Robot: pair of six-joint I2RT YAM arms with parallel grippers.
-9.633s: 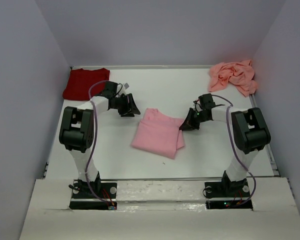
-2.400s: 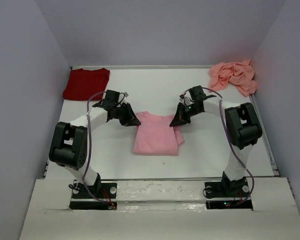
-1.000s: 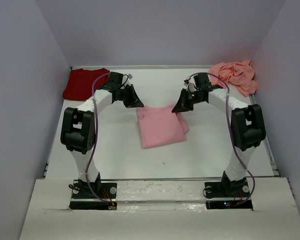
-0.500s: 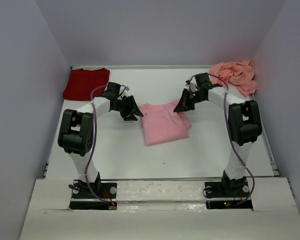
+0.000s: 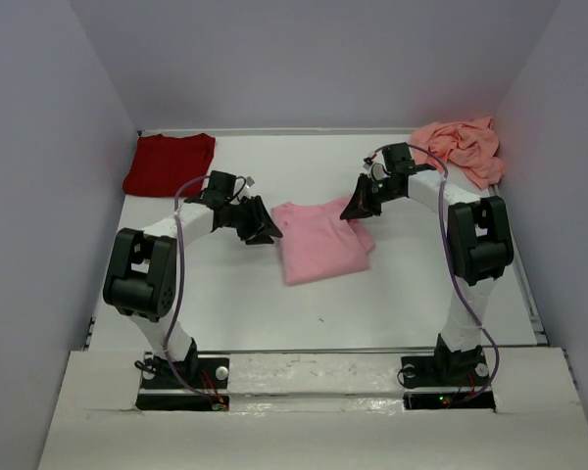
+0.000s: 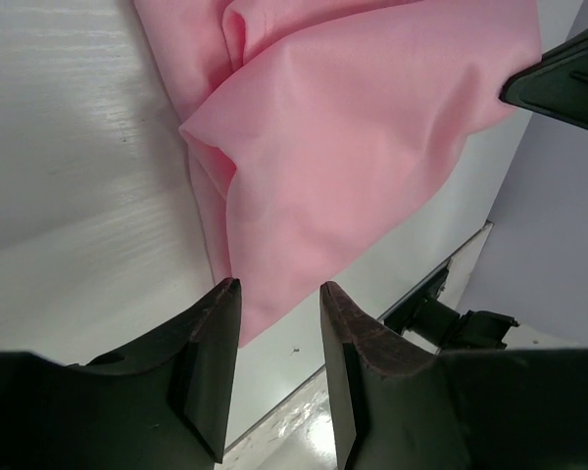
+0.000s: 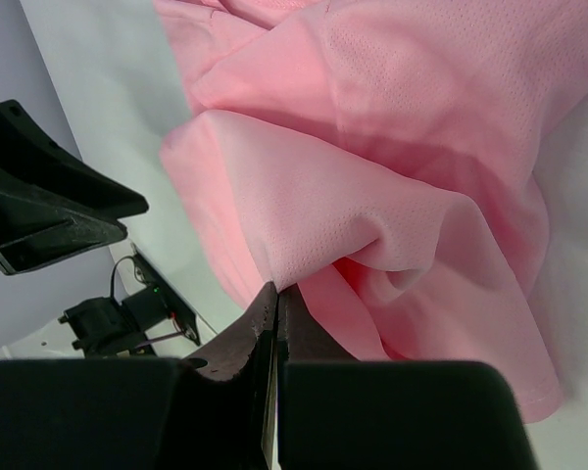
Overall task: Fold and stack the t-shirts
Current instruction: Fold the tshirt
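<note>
The light pink t-shirt (image 5: 318, 238) lies folded in the middle of the table. My right gripper (image 5: 354, 211) is shut on its far right corner, and the cloth (image 7: 372, 147) is pinched between the jaws. My left gripper (image 5: 263, 235) is open and empty just left of the shirt's near left edge (image 6: 372, 137). The dark red t-shirt (image 5: 169, 163) lies folded flat at the far left. The salmon-pink t-shirt (image 5: 459, 147) lies crumpled at the far right corner.
White table (image 5: 225, 304) with lilac walls on three sides. The raised front ledge (image 5: 304, 392) carries the arm bases.
The pink shirt was dragged toward the far side and turned. In the last second my left gripper let go of its left corner and drew slightly back; the right keeps its hold.
</note>
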